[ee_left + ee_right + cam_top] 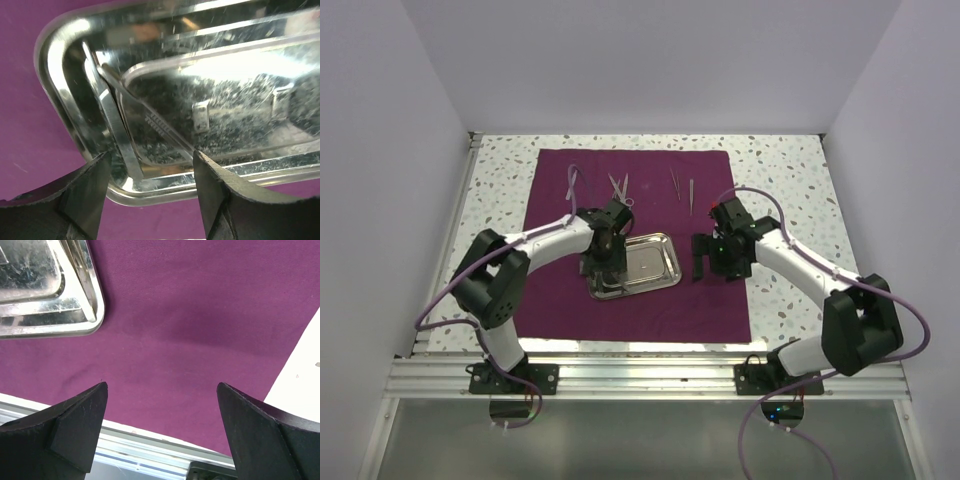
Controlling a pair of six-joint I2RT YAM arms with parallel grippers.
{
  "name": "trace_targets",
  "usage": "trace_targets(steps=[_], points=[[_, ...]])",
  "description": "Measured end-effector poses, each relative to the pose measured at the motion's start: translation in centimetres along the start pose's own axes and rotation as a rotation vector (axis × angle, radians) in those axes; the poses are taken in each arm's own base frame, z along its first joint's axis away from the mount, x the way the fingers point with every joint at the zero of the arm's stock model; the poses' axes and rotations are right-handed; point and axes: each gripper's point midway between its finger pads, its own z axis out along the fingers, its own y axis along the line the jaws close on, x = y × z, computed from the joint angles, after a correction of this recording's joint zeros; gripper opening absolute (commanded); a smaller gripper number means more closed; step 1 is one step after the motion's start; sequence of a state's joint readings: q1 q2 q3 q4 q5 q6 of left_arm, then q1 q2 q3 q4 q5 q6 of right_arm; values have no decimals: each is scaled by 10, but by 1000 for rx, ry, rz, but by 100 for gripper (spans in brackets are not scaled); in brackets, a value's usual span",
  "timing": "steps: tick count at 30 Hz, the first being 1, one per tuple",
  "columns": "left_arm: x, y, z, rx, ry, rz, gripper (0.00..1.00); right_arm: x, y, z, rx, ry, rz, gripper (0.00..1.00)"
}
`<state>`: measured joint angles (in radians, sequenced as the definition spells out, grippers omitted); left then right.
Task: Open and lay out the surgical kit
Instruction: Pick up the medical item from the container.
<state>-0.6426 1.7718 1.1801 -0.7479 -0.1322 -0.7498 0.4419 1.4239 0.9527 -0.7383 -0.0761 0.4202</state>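
Note:
The dark purple cloth (640,300) lies spread flat on the table. The shiny steel tray (650,262) sits on its middle. My left gripper (604,276) is open over the tray's left end, its fingers (90,192) either side of the near rim (160,192). A pair of silver tweezers (114,127) lies inside the tray, between and beyond the fingers, untouched. Several thin silver instruments lie on the far part of the cloth: one on the left (573,185), a pair (620,188), two more (682,186). My right gripper (701,258) is open and empty over bare cloth (190,330), right of the tray (75,315).
The speckled white tabletop (790,190) surrounds the cloth and shows in the right wrist view (300,375). An aluminium rail (640,378) runs along the near edge. White walls enclose the left, right and back.

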Motion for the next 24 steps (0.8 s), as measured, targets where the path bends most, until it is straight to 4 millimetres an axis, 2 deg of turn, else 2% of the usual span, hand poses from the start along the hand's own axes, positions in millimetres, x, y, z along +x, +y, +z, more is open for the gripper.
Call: trace_targets(steps=[4,8,12,15,16,20,22,24], points=[[15,-7,2,8,30,-27,69,2,2,-1,-19,-5,-11,94],[19,-18,5,42,35,-39,69,3,4,-2,-38,-12,-14,94],[19,-20,12,26,55,-40,68,3,5,-2,-41,-12,-14,94],[17,-21,14,2,68,-35,56,3,5,-3,-41,-13,-15,94],[15,-21,15,-4,72,-34,48,3,5,-3,-41,-15,-15,94],[7,-21,16,-13,75,-36,28,3,4,-6,-44,-27,-16,94],[4,-19,17,-17,77,-41,14,4,3,-7,-43,-31,-16,94],[2,-17,18,-19,82,-46,8,6,2,-7,-37,-32,-16,95]])
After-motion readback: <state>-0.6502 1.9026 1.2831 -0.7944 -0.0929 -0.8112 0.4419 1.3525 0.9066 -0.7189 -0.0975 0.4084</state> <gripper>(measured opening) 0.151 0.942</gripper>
